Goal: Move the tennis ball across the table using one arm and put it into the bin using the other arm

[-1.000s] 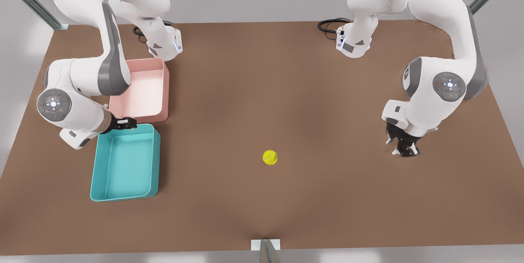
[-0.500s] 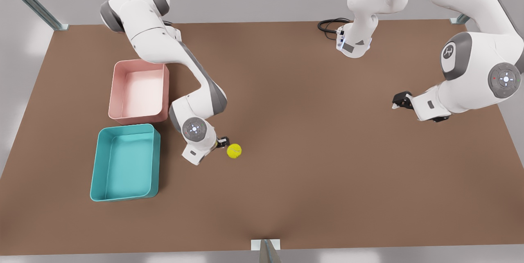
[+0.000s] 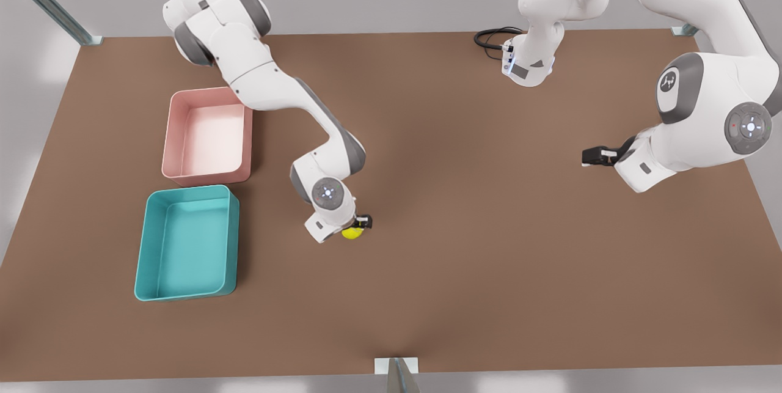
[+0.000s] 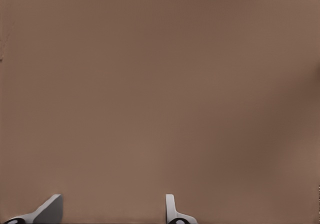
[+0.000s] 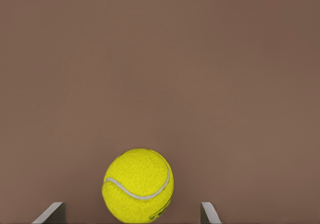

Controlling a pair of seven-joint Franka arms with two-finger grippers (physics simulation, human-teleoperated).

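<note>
Right wrist view: right gripper (image 5: 132, 215) fingers wide around tennis ball (image 5: 138, 185); closing off-centre could roll it across the bench (image 5: 160, 58)

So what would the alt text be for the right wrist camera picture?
A yellow-green tennis ball with a curved white seam rests on the bare brown table, between the right gripper's two open fingertips.

One ball (image 3: 350, 233), two trays (image 3: 186, 243), two arms (image 3: 287, 96)

Soft even light, faint shadows
</note>
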